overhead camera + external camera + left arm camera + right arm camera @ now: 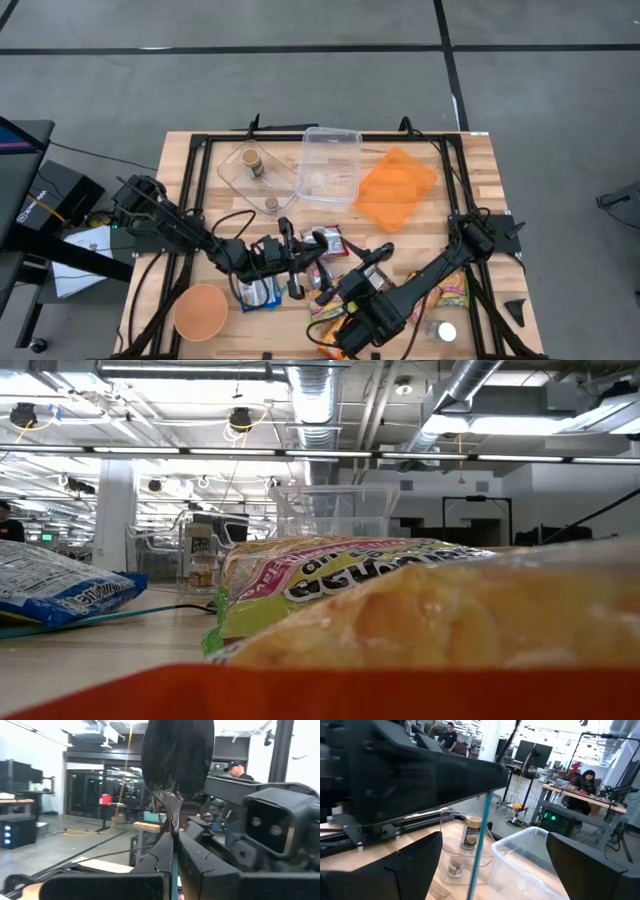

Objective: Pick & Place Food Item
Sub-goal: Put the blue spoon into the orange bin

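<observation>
We saw left gripper [172, 851] clamped on black spoon [177, 765]; right gripper [490, 865] spread wide, empty, facing clear container [530, 860].

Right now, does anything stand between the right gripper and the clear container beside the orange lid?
Yes. The left arm, its left gripper shut on a black spoon, lies crosswise between the open right gripper and the clear container.

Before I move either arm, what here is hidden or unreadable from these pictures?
- High view: the arms cover most of the food packets.
- Low view: an orange bag fills the foreground; neither hand shows.
- Left wrist view: the black spoon blocks part of the room.
- Right wrist view: the clear container is cut off.
</observation>
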